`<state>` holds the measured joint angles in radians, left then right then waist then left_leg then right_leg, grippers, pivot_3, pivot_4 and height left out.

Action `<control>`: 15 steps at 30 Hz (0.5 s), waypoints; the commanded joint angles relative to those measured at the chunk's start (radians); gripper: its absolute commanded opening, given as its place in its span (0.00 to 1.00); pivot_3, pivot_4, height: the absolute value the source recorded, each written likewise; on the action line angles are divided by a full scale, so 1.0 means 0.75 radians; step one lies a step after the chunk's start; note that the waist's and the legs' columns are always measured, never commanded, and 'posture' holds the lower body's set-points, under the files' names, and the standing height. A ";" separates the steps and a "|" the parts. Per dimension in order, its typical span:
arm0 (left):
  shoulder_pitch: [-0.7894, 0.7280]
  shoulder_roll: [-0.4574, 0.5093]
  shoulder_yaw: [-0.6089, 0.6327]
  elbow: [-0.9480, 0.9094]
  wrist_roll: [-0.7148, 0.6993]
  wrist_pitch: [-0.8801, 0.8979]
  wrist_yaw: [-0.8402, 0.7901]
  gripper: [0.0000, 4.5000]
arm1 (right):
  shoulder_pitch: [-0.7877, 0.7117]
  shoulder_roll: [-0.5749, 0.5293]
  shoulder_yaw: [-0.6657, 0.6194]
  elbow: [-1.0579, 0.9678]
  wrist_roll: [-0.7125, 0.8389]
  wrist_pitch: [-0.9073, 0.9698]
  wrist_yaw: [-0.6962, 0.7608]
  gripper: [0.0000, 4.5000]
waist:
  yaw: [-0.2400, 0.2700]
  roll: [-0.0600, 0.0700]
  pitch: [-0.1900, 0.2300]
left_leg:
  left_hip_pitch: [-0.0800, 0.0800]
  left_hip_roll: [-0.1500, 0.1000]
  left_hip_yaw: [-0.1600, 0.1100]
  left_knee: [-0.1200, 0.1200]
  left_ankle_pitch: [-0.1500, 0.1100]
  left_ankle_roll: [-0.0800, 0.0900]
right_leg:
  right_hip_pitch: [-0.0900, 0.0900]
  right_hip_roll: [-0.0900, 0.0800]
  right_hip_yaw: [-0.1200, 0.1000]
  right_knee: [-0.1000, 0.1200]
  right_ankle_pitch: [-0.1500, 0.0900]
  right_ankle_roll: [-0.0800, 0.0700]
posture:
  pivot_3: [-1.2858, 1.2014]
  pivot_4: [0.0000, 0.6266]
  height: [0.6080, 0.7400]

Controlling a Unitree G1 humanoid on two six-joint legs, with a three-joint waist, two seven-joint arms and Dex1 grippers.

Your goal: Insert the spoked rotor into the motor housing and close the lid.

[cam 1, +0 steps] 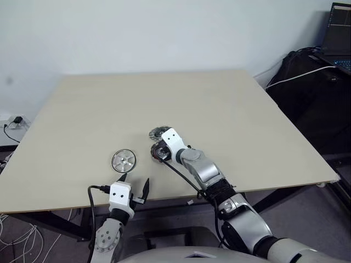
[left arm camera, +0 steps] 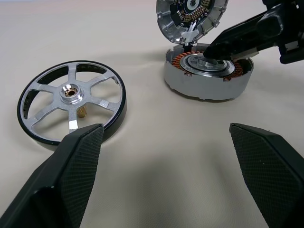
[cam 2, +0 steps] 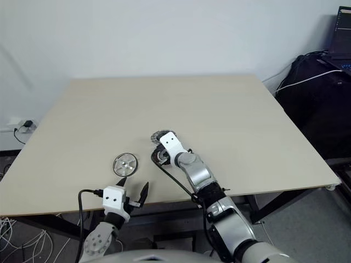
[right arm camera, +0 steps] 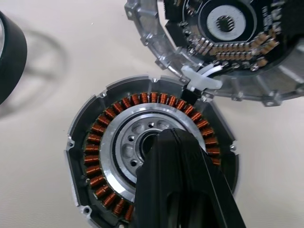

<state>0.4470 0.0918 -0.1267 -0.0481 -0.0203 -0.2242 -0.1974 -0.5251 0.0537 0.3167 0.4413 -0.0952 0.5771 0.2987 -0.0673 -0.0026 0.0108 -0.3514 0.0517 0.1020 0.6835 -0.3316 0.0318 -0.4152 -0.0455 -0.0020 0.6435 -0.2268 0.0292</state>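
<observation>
The spoked rotor [left arm camera: 71, 107] lies flat on the table, a shiny silver wheel with a dark rim, just ahead of my left gripper [left arm camera: 165, 128], which is open and empty. To its right stands the motor housing [right arm camera: 99, 142], its copper windings ringing a silvery centre. My right gripper [right arm camera: 166, 135] is shut, its fingertips pressed together over that centre with nothing between them. The lid [right arm camera: 223, 42] stands tilted open at the housing's far edge, dark inner face showing, joined by a small white clip.
The parts sit near the front edge of a pale wooden table [cam 1: 219, 104]. A dark bag [cam 1: 312, 82] with a white cable stands off the table's right side, and a laptop [cam 1: 340, 33] is at the far right.
</observation>
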 commanded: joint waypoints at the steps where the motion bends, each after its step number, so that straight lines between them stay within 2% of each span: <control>1: -0.008 -0.004 0.000 -0.053 -0.014 -0.007 -0.003 1.00 | -0.006 0.003 -0.001 -0.087 0.003 -0.004 0.010 0.00 | 0.000 0.000 0.000 | 0.000 0.000 0.000 0.000 0.000 0.000 | 0.000 0.000 0.000 0.000 0.000 0.000 | 0.52 0.00 1.00; 15: -0.006 -0.006 -0.003 -0.056 -0.014 -0.002 -0.003 1.00 | -0.002 0.026 0.019 -0.044 0.003 -0.013 0.044 0.00 | 0.000 0.000 0.000 | 0.000 0.000 0.000 0.000 0.000 0.000 | 0.000 0.000 0.000 0.000 0.000 0.000 | 0.52 0.00 1.00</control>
<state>0.4470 0.0917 -0.1271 -0.0481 -0.0205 -0.2222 -0.1982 -0.5040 0.0647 0.3278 0.4206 -0.0939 0.5781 0.3293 -0.0672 -0.0027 0.0108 -0.3513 0.0517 0.1020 0.6835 -0.3316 0.0318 -0.4151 -0.0455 -0.0020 0.6435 -0.2268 0.0292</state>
